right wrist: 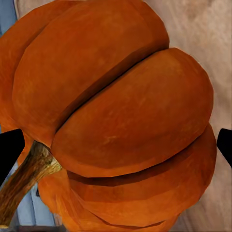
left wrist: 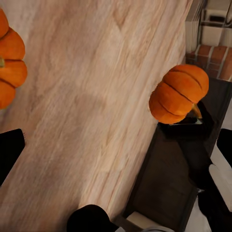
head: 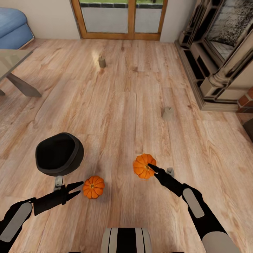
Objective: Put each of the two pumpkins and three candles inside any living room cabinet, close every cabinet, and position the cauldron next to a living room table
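1. Head view: right claw (head: 151, 167) clenched on a pumpkin (head: 142, 166), raised off the floor (head: 123, 105); left claw (head: 78, 188) spread wide, just beside second pumpkin (head: 93, 187) lying on the floor.
2. Cauldron (head: 59, 154) near left claw; two candles (head: 102, 62) (head: 168, 112) well apart.
3. Right wrist view: pumpkin stem (right wrist: 24, 176) between finger edges.
4. Left wrist view: gripped pumpkin seen side-on.
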`<state>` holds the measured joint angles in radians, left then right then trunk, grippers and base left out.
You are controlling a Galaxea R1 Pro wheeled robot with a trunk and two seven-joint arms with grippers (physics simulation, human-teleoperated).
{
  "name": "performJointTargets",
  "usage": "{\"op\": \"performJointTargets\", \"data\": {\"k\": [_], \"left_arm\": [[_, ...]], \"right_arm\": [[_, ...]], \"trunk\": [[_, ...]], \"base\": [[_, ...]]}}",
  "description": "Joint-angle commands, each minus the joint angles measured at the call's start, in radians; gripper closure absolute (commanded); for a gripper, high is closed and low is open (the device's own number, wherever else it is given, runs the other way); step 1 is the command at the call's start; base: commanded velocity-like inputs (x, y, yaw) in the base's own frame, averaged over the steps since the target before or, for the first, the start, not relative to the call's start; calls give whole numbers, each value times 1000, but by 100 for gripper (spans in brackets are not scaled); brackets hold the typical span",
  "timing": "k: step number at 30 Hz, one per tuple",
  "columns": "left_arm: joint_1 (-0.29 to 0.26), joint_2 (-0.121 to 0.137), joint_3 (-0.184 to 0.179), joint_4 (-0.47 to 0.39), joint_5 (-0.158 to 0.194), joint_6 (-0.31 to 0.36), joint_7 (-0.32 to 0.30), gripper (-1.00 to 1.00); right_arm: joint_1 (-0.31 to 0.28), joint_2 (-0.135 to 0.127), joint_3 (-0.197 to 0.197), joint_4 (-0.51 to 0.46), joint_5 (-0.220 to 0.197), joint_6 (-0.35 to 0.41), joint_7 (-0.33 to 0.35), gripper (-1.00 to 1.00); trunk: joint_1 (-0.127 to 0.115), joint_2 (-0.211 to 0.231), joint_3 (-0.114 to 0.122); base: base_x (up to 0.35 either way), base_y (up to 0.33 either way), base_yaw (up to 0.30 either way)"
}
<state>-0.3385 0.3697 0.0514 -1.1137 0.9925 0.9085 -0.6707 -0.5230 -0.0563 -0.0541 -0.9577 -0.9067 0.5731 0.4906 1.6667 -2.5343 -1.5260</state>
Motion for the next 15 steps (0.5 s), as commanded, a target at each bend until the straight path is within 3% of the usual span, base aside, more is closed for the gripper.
{"op": "performJointTargets", "data": {"k": [1,4,7,15], "left_arm": [[0,0,0,0,0,4,-3,-100],[0,0,-1,0,0,3,-3,-100],[0,0,-1,0,0,3,-3,-100],[0,0,0,0,0,4,-3,-100]], "right_arm": [[1,0,-1,-33,9,21,2,100],[20,1,-5,-205,6,122,3,100],[41,1,-15,-291,3,176,2,100],[47,1,-24,-333,-5,219,2,100]], "trunk": [[0,0,-5],[2,-1,-16],[3,-2,-28],[7,-4,-59]], "base": [[0,0,0],[0,0,0],[0,0,0],[0,0,0]]}}
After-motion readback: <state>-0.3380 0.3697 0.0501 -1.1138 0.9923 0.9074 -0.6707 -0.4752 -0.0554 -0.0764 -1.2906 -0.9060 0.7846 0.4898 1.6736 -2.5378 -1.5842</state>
